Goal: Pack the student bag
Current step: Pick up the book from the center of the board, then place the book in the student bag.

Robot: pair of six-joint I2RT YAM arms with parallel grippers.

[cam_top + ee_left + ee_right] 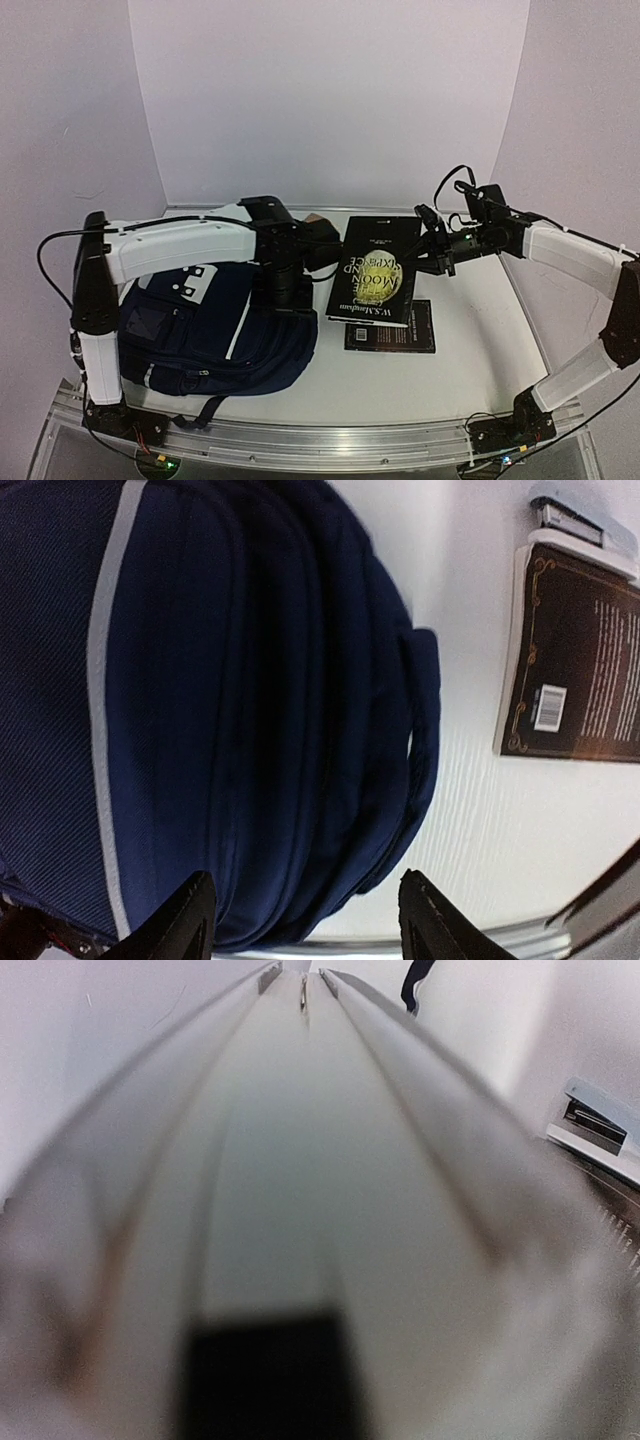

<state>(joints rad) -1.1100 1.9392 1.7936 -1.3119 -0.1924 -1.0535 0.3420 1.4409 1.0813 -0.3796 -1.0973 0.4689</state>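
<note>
Top external view: noted table (470, 370) carrying student bag (200, 340) flat at left side. Found left jaws apart, poised over bag's rounded top end. Found right jaws, well clear of bag, clamped on right edge of black book (375, 270), tilted above second book (392, 338).

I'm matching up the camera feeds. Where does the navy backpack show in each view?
Top external: the student bag lies left of centre, under the left arm.
Left wrist: the student bag fills the left and middle.
Right wrist: not in it; the lifted book fills it.
Shared landmark: the flat dark book, right of centre in each.
</note>
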